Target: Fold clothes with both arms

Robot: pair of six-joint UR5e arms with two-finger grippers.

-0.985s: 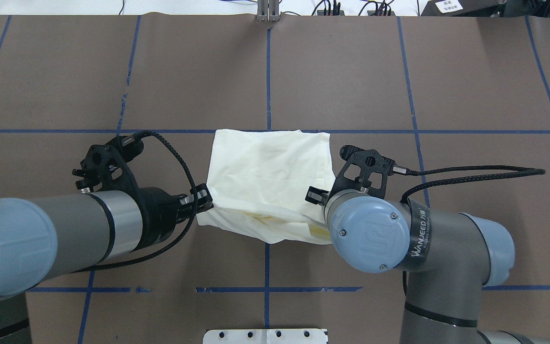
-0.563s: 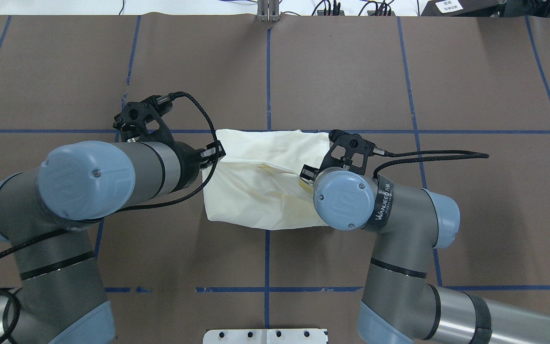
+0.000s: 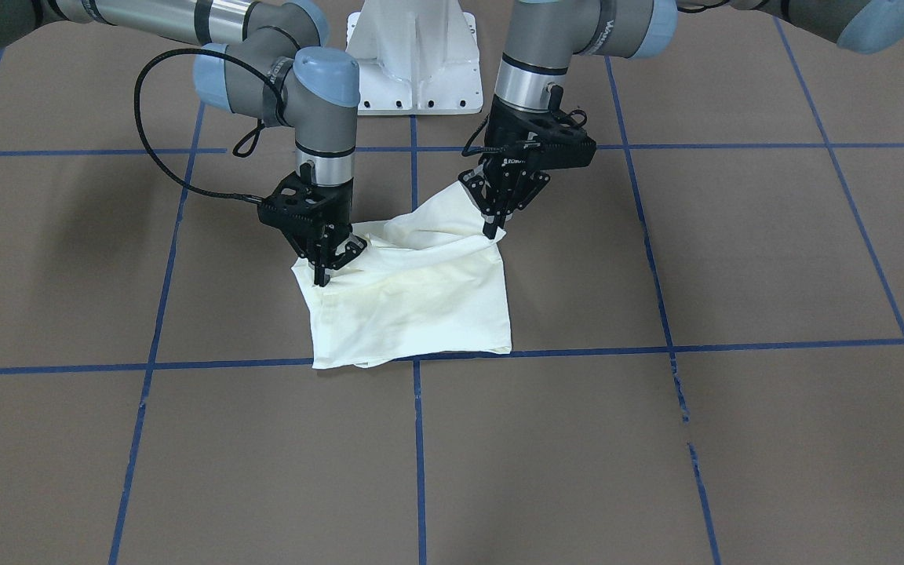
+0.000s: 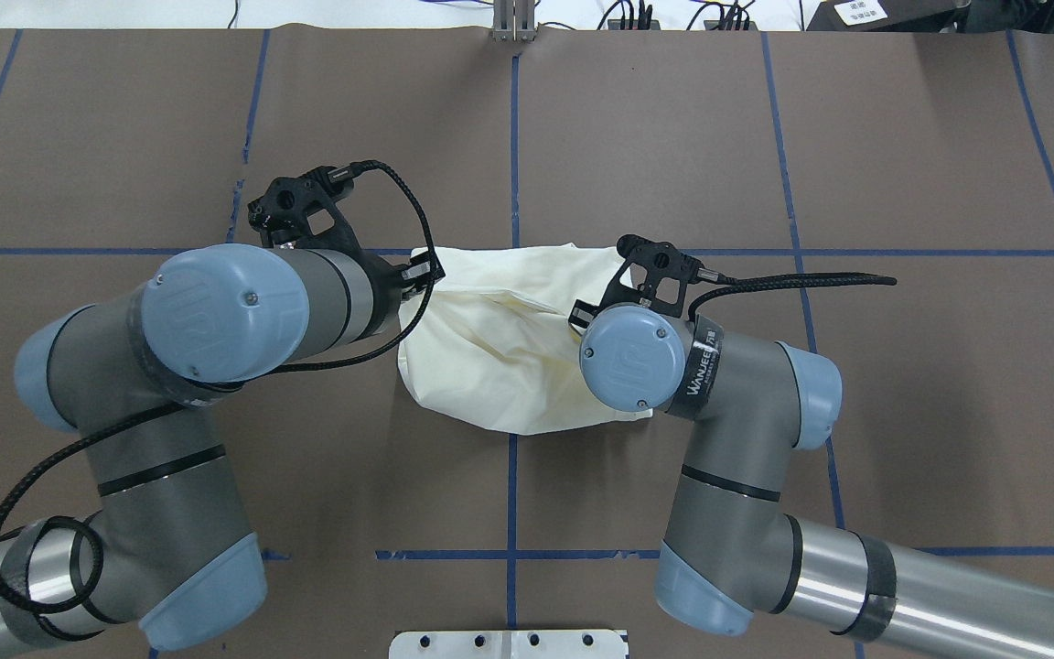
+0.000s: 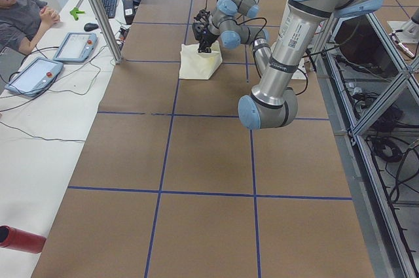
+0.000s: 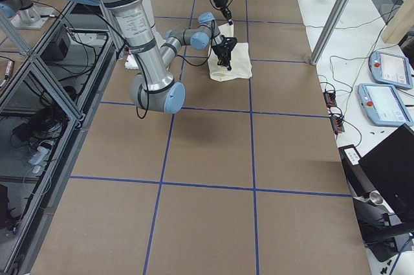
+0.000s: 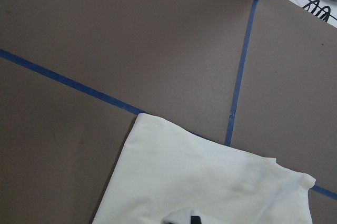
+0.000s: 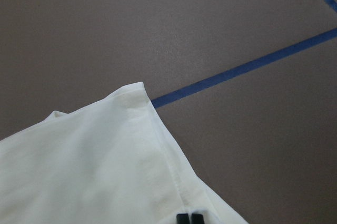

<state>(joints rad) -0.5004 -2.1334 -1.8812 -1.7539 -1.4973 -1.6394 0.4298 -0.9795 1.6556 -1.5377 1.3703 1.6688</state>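
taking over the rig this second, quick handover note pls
Left gripper: shut on a corner of the shirt, held raised.
Right gripper: shut on the other corner, lower.
Shirt: near the table centre, already a compact rectangle, plain side up, with its robot-side edge lifted over the rest.
Left to do: probably lay that edge on the far edge, release, back off.

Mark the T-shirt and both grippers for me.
T-shirt (image 3: 421, 306), front-facing view, on the flat middle of the cream cloth.
left gripper (image 3: 491, 226), front-facing view, at its fingertips on the raised corner.
right gripper (image 3: 322, 272), front-facing view, at its fingertips on the cloth's edge.
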